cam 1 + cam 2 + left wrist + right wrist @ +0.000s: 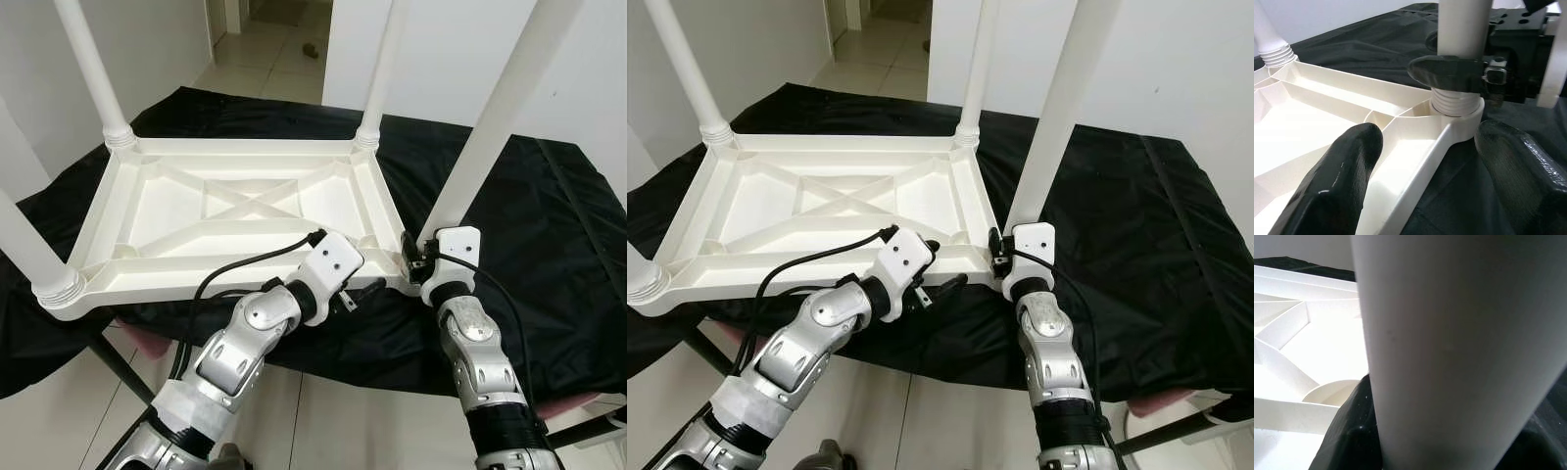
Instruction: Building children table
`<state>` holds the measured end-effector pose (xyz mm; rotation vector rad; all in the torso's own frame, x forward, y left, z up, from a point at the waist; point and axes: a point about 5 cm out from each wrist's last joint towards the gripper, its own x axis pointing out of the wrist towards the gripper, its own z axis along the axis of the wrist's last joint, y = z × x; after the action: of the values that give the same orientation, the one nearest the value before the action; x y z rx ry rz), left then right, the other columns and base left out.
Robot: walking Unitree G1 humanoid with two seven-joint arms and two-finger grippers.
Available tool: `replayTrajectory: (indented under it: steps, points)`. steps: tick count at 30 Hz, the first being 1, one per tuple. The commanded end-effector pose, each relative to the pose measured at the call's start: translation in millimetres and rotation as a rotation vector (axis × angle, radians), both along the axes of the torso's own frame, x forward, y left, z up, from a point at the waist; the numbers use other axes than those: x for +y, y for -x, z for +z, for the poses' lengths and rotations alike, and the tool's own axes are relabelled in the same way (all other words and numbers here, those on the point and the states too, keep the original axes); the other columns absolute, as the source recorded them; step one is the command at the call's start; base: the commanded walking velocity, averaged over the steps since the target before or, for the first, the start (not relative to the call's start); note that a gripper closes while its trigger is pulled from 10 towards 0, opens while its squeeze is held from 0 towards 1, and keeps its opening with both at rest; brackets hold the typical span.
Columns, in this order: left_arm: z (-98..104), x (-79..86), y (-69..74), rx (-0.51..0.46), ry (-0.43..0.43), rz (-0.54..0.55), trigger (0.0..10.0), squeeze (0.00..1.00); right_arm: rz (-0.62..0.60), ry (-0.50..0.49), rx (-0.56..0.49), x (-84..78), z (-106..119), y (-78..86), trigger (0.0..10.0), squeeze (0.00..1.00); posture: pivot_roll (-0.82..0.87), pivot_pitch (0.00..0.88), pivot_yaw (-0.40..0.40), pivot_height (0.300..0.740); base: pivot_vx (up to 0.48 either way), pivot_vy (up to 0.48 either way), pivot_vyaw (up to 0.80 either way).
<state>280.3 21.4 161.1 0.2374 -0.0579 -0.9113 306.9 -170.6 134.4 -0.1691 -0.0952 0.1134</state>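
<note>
- White plastic tabletop [245, 211] is lying upside down, ribbed underside facing up.
- Four white legs are standing upright; the near-right leg [495, 122] is sitting in its corner socket.

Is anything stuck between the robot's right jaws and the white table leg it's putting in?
No. The right gripper is shut directly on the table leg just above the corner socket of the upturned tabletop. The left gripper straddles the rim nearby, jaws open.

Black cloth [549, 225] covering what seems a stand; tiled floor [274, 49].
</note>
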Motion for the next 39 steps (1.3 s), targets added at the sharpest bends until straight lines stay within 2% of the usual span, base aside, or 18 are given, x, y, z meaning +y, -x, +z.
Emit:
replayTrajectory:
  steps: [1,6,9,15,16,17,18,21,29,30,32,39]
  points:
    - [3,-1.4,-0.8,-0.01,-0.013,-0.004,10.0,0.0,0.022,0.042,0.076,-1.9,-16,4.4,10.0,0.0,0.12,0.046,-0.02,0.74,0.0,0.0,0.0]
    - [5,-1.3,-1.7,-0.015,-0.015,-0.008,10.0,0.0,0.107,0.076,0.091,1.2,-17,4.3,10.0,0.0,0.12,0.045,-0.019,0.74,0.0,0.0,0.0]
    - [5,-1.1,-2.1,-0.018,-0.016,-0.007,10.0,0.0,0.119,0.043,0.114,0.8,-18,3.2,10.0,0.0,0.13,0.045,-0.02,0.74,0.0,0.0,0.0]
    - [6,-0.3,-2.3,-0.02,-0.015,-0.003,10.0,0.0,0.088,-0.033,0.14,-2.5,-19,0.5,10.0,0.0,0.13,0.046,-0.023,0.74,0.0,0.0,0.0]
    - [6,0.1,-2.3,-0.022,-0.015,-0.001,10.0,0.0,0.068,-0.075,0.152,-4.4,-18,-0.9,10.0,0.0,0.13,0.046,-0.023,0.74,0.0,0.0,0.0]
    - [6,0.1,-2.3,-0.022,-0.015,-0.001,10.0,0.0,0.068,-0.075,0.152,-4.4,-18,-0.9,10.0,0.0,0.13,0.046,-0.023,0.74,0.0,0.0,0.0]
    - [7,0.6,-2.4,-0.024,-0.016,0.003,10.0,0.0,0.025,-0.152,0.172,-9.7,-18,-3.8,10.0,0.0,0.14,0.047,-0.024,0.74,0.0,0.0,0.0]
    - [7,0.8,-2.7,-0.026,-0.016,0.004,10.0,0.0,0.0,-0.198,0.183,-13.9,-19,-5.6,10.0,0.0,0.14,0.048,-0.024,0.74,0.0,0.0,0.0]
    - [8,0.7,-2.8,-0.027,-0.016,0.005,10.0,0.0,-0.025,-0.248,0.206,-19.1,-21,-6.3,10.0,0.0,0.14,0.052,-0.025,0.74,0.0,0.0,0.0]
    - [8,0.7,-2.8,-0.028,-0.015,0.005,10.0,0.0,-0.06,-0.296,0.234,-23.2,-26,-5.1,10.0,0.0,0.14,0.052,-0.025,0.74,0.0,0.0,0.0]
    - [8,0.6,-2.7,-0.028,-0.014,0.005,10.0,0.0,-0.076,-0.312,0.246,-24.3,-29,-4.1,10.0,0.0,0.14,0.052,-0.025,0.74,0.0,0.0,0.0]
    - [9,0.6,-2.3,-0.028,-0.013,0.005,10.0,0.0,-0.088,-0.304,0.252,-22.9,-34,-0.3,10.0,0.0,0.13,0.055,-0.024,0.74,0.0,0.0,0.0]
